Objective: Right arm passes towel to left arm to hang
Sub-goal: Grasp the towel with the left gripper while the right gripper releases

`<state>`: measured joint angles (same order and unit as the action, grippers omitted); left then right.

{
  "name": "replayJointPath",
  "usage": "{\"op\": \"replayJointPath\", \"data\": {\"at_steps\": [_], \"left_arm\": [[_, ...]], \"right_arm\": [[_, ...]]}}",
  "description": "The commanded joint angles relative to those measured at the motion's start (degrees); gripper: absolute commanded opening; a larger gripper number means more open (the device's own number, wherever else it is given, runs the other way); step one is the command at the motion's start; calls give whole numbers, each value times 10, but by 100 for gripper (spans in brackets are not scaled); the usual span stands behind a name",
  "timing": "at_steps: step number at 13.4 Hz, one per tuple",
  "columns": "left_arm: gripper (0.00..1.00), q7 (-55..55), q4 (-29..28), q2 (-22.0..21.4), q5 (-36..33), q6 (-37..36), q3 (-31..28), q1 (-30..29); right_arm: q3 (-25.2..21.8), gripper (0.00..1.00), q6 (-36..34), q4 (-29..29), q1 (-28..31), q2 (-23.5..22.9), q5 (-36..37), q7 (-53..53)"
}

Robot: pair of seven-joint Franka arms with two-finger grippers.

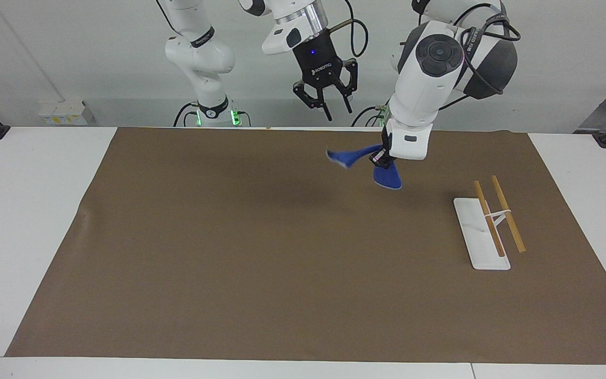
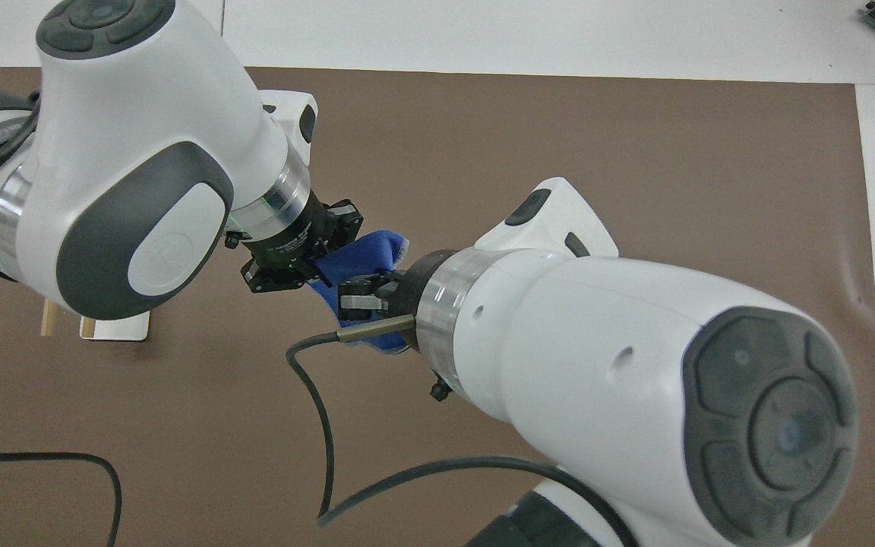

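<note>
One soft blue terry towel [image 1: 384,167] hangs clamped in the left gripper [image 1: 380,159] over the brown mat [image 1: 261,263], near a two-rod wooden rack [image 1: 495,221]; the right gripper [image 1: 330,108] hovers spread, empty.

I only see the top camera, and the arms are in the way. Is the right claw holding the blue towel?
Observer: No. The right claw is open and empty.
Operator: Who has it, then?
Observer: The left claw is shut on it. The towel hangs in the air over the mat, with one flap sticking out sideways.
Operator: An arm hides most of the rack. Is anything on it?
Observer: No. The rack stands toward the left arm's end of the table, and both of its wooden rods are bare.
</note>
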<state>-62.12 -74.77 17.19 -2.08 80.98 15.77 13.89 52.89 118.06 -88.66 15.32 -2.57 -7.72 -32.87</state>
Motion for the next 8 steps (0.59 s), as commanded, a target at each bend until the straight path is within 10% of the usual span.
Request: {"op": "replayJointPath", "data": {"at_steps": [1, 8], "left_arm": [[0, 7, -14, -12, -42, -10, -2, 0], [0, 4, -108, -53, -142, -4, -7, -8]], "right_arm": [[4, 58, 7, -2, 10, 6, -10, -4], [-9, 73, 4, -1, 74, -11, -11, 129]]}}
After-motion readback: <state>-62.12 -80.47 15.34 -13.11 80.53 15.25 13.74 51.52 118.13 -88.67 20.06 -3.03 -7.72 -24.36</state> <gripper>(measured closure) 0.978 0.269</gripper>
